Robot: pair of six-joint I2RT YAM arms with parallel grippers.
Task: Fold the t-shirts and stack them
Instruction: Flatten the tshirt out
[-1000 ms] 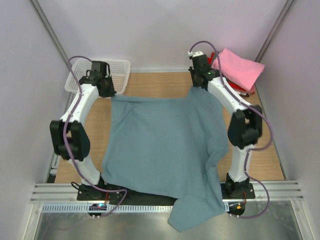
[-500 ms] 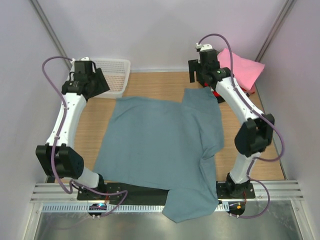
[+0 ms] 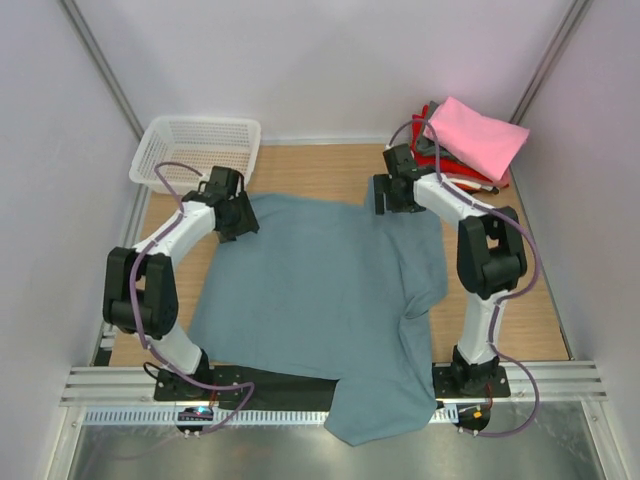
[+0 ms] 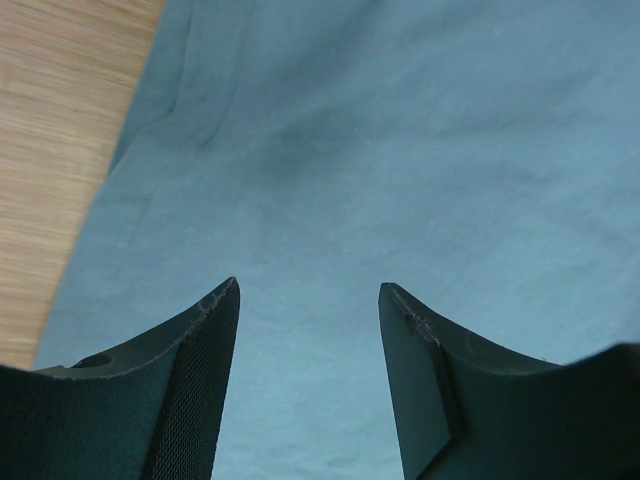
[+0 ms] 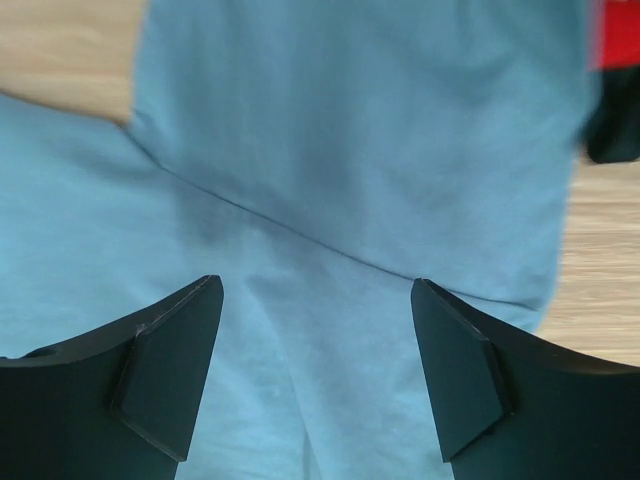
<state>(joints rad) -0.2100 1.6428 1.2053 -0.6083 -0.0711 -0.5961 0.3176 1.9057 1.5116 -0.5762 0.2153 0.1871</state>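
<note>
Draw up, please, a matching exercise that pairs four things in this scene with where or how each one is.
Things:
1. teal t-shirt
2. pink t-shirt
3. basket
4. left gripper

Place or state:
A. far left corner
B. folded, far right corner
C. spread out in the middle, one end hanging off the near edge
D. open, over teal cloth

Pairs: 1-C, 2-B, 3-A, 4-D

The wooden tabletop (image 3: 330,168) before me bears a spread teal t-shirt (image 3: 310,290) mid-table, a white basket (image 3: 197,148) far-left corner, folded t-shirts (image 3: 478,138) far-right.
</note>
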